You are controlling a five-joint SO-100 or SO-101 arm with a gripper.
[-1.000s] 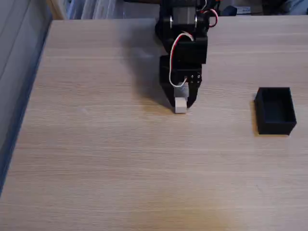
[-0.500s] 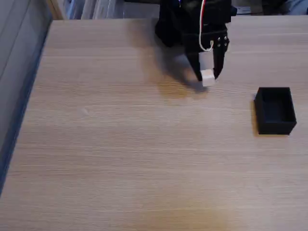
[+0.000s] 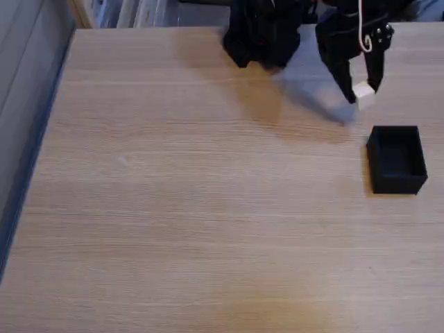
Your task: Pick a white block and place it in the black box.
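White block (image 3: 363, 95) between closed end effector (image 3: 362, 94) fingers, airborne.

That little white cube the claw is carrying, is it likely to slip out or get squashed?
The white block keeps crisp edges between the gripper fingers, so it is probably rigid. Its flat, matte-looking faces should resist slipping. Being small and held at the very fingertips, it seems light, and would likely slide rather than roll.

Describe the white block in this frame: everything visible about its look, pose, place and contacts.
The white block is a small, plain, matte white cube. It sits pinched between the tips of the black gripper, whose fingers flank it on both sides. It appears lifted off the wooden table, with a soft shadow below and to its left. In the fixed view it lies up and left of the open black box, not yet over it.
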